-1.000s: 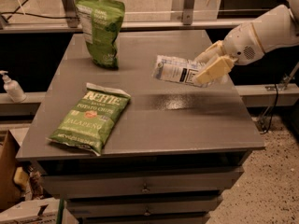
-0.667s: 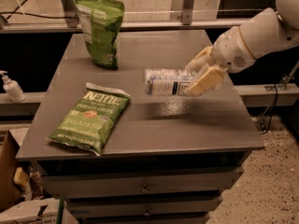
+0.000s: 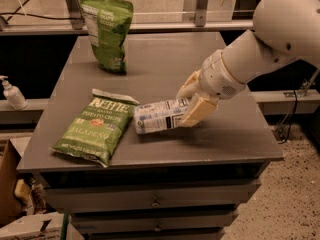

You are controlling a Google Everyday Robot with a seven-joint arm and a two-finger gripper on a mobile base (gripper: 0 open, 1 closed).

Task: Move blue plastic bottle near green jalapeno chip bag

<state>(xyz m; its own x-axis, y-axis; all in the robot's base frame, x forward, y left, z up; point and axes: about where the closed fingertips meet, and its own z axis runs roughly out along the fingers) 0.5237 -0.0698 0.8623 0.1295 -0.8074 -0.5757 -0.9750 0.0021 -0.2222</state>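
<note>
The blue plastic bottle (image 3: 159, 116) lies on its side, low over or on the grey table (image 3: 165, 59), with its white label up. Its left end almost touches the right edge of the green jalapeno chip bag (image 3: 95, 127), which lies flat at the table's front left with "Kettle" lettering up. My gripper (image 3: 192, 103) comes in from the right on the white arm and is shut on the bottle's right end, one cream finger (image 3: 199, 111) in front and one behind it.
A taller dark green bag (image 3: 107, 30) stands upright at the table's back left. A white pump dispenser bottle (image 3: 12, 93) stands on a lower shelf to the left. Drawers (image 3: 155, 199) sit under the tabletop. A cardboard box (image 3: 10, 189) is at the lower left.
My gripper has carried the bottle left and down, from mid-air over the table's right part to just beside the jalapeno bag.
</note>
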